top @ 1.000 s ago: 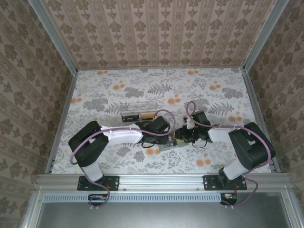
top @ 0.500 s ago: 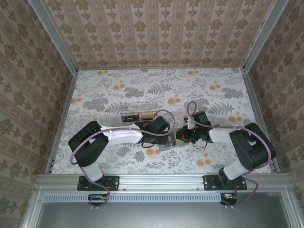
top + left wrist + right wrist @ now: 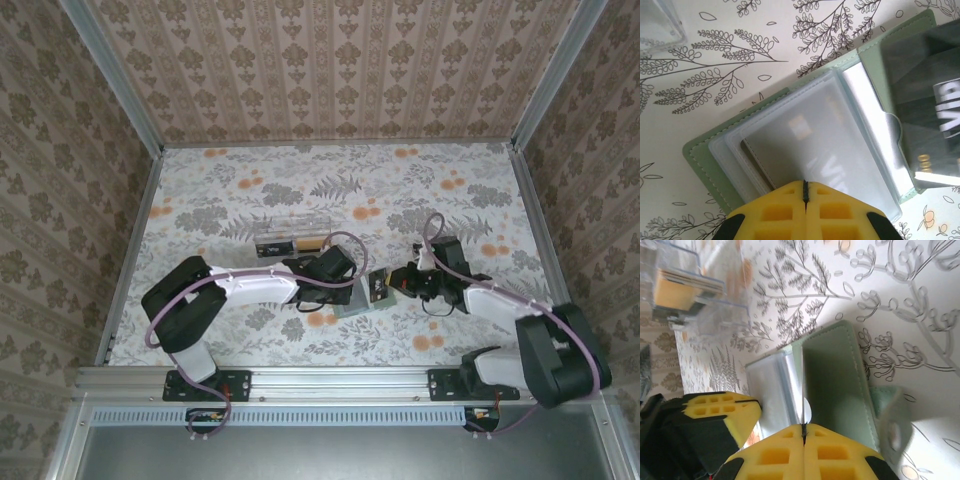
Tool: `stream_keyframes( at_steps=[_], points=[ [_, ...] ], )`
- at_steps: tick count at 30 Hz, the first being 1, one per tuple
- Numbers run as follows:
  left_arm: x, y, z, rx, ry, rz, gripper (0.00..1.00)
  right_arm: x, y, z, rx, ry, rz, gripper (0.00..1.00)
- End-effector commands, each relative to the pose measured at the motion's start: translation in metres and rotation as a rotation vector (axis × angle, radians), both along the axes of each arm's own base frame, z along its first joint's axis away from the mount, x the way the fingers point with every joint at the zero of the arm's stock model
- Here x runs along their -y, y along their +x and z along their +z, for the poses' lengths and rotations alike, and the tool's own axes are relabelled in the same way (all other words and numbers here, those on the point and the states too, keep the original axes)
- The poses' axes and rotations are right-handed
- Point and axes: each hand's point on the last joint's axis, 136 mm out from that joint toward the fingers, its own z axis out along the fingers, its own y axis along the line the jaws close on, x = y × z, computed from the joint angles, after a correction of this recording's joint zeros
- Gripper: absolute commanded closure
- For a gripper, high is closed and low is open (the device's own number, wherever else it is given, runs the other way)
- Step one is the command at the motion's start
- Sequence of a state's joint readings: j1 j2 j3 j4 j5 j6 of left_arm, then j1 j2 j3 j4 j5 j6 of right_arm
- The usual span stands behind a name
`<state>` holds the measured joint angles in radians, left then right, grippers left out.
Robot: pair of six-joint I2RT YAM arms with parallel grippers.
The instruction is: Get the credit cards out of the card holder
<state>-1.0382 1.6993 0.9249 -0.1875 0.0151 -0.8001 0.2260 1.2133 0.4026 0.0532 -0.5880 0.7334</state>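
- Two-handed: pin open card holder [image 3: 704,156] flat on surface [image 3: 715,115] with left tool [image 3: 805,192], fingers together.
- Draw credit card [image 3: 920,85], clamped in right tool [image 3: 804,430], straight out along its sleeve; avoid twisting.

Counts:
- 1 card holder [image 3: 700,156].
- At least 3 cards seen: 1 dark card [image 3: 920,75] in the right gripper, 1 dark and at least 1 yellow card [image 3: 805,150] in the clear box.
- Clear sleeves [image 3: 730,150]: at least 3 layers at the edge, probably more. The stack is too blurred to count properly.
- 1 clear box [image 3: 291,232].
- 2 arms: left arm [image 3: 245,285], right arm [image 3: 495,298].
- 2 grippers: left gripper [image 3: 805,192], right gripper [image 3: 803,432].
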Motion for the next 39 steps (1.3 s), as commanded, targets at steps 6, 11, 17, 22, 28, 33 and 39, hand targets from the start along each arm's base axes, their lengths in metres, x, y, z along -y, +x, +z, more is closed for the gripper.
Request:
stream_keyframes(
  at_steps=[6, 11, 17, 22, 28, 33, 39],
  points=[
    [-0.009, -0.004, 0.014, -0.002, -0.013, 0.000, 1.00, 0.026, -0.013, 0.039, 0.131, -0.099, -0.071, 1.00],
    [-0.011, 0.007, 0.065, 0.121, -0.086, 0.007, 0.81, 0.027, -0.011, 0.073, 0.248, -0.111, -0.070, 1.00],
    [-0.065, 0.018, 0.125, 0.310, -0.119, 0.121, 0.20, 0.008, 0.000, 0.117, 0.450, -0.145, -0.013, 1.00],
    [-0.131, 0.017, 0.158, 0.436, -0.134, 0.238, 0.00, -0.038, 0.007, 0.146, 0.616, -0.300, 0.197, 1.00],
    [-0.208, 0.003, 0.179, 0.539, -0.160, 0.388, 0.00, -0.103, 0.025, 0.158, 0.700, -0.437, 0.485, 1.00],
    [-0.246, -0.013, 0.192, 0.615, -0.204, 0.459, 0.00, -0.157, 0.035, 0.156, 0.780, -0.520, 0.748, 1.00],
    [-0.261, -0.020, 0.200, 0.648, -0.202, 0.479, 0.00, -0.197, 0.041, 0.144, 0.976, -0.692, 0.985, 1.00]
  ],
)
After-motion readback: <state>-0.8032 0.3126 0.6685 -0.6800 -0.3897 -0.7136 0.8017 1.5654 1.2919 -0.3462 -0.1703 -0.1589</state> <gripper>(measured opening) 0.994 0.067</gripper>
